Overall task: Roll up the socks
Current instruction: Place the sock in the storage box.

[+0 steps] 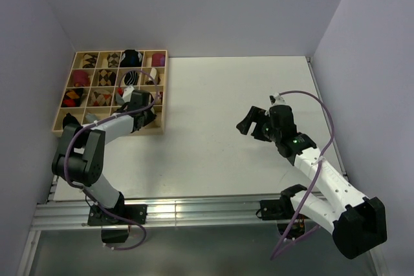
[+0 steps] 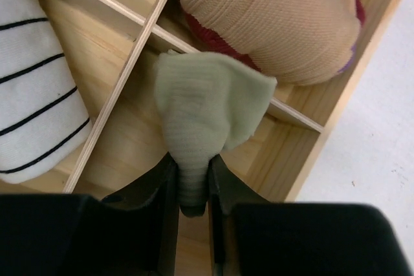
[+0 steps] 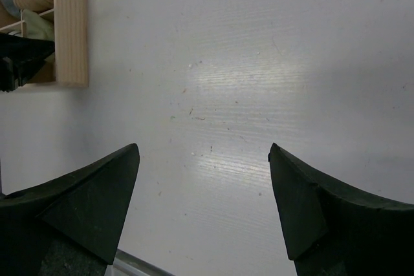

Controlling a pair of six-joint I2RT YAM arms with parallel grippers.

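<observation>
Left gripper (image 2: 193, 193) clamped on green sock (image 2: 207, 105) in tray (image 2: 336, 108), table's 10 o'clock; striped sock (image 2: 32, 95) next cell. Thin pinch may slip, or sock may snag divider (image 2: 121, 75). Right gripper (image 3: 204, 185) apart.

One camera looks down on the table (image 1: 213, 108) from high behind. The left wrist's sits close inside the wooden organiser (image 2: 119, 127); the right's, low, catches its corner.

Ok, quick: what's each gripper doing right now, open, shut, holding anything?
Left gripper: closed on the pale yellow-green sock.
Right gripper: open, holding nothing.
</observation>
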